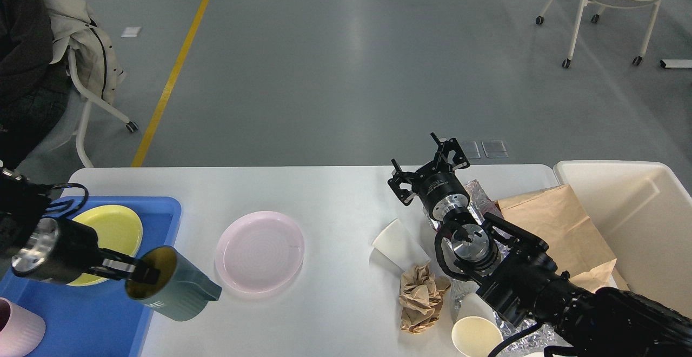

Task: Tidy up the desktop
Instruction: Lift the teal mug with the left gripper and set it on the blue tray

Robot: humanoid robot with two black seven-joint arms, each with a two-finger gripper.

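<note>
The white desktop fills the lower view. My left gripper is shut on the rim of a grey-green mug, which hangs tilted over the right edge of the blue tray. A yellow plate lies in that tray, and a pink cup shows at its near left corner. A pink plate rests mid-table. My right gripper stands open above the table's far right, over crumpled foil, with nothing between its fingers.
A white paper cup lies on its side beside a crumpled brown paper ball. Another paper cup lies near the front edge. A brown paper bag leans against the cream-white bin at the right.
</note>
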